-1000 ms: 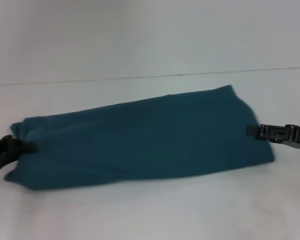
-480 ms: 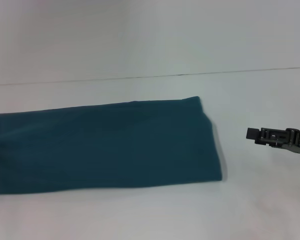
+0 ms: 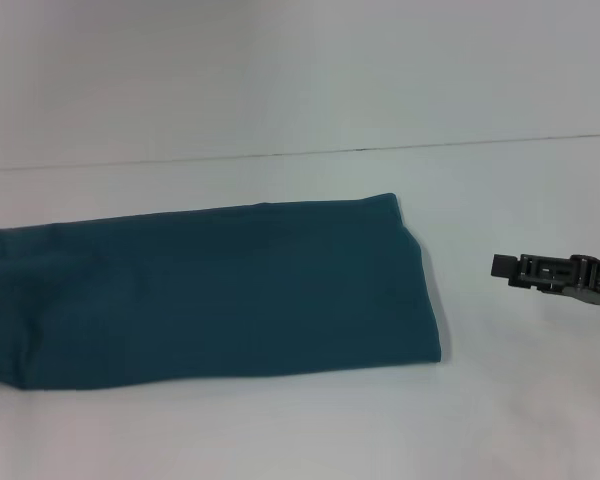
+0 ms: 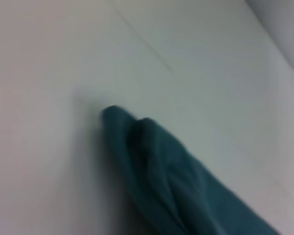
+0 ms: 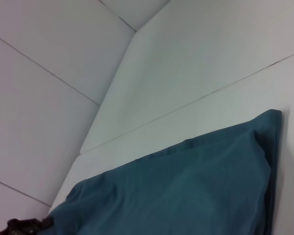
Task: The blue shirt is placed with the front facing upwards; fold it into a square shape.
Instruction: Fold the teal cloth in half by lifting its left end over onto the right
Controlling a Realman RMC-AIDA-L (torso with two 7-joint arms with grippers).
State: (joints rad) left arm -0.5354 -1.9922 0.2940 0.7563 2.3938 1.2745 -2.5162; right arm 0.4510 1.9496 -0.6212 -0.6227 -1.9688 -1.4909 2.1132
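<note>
The blue shirt (image 3: 210, 295) lies flat as a long teal band, plain side up, running off the head view's left edge. Its right end stops short of my right gripper (image 3: 500, 266), which hovers apart from the cloth at the right, holding nothing. The right wrist view looks along the shirt (image 5: 186, 191) to a dark shape at its far end, my left gripper (image 5: 24, 226). A bunched end of the shirt (image 4: 176, 186), held in my left gripper, shows in the left wrist view. No lettering shows.
The white table (image 3: 280, 440) stretches around the shirt on all sides. A thin seam (image 3: 360, 150) runs across behind the shirt, with more of the table beyond it.
The shirt has slid left and flattened, leaving a gap to the right gripper, which stayed put. The left gripper has left the head view.
</note>
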